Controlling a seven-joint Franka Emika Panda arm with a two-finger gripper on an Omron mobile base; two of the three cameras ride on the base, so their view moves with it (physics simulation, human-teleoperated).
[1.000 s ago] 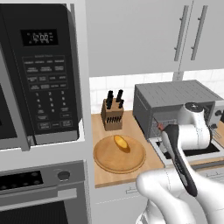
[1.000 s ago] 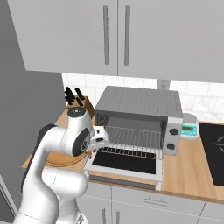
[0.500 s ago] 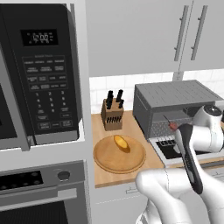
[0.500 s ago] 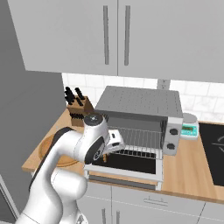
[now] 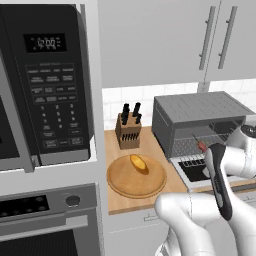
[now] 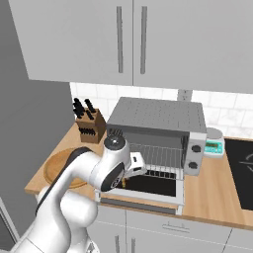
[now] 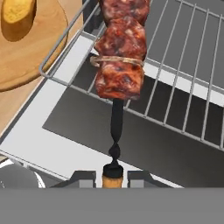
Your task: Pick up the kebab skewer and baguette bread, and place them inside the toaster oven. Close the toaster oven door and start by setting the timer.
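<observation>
Gripper (image 7: 113, 175) clamps the kebab skewer (image 7: 120, 57) by its handle, meat toward twelve o'clock over the toaster oven (image 6: 157, 129) rack for insertion; baguette bread (image 7: 16, 9) waits at eleven o'clock.

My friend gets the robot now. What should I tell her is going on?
Gripper: shut on the end of the kebab skewer, holding its meat over the front of the wire rack.
Toaster oven: its door is dropped open.
Baguette bread: on the round wooden board left of the oven, untouched.
Done: skewer picked up and brought to the oven mouth.
Left: lay the skewer on the rack, fetch the bread and put it in, close the door, set the timer.
</observation>
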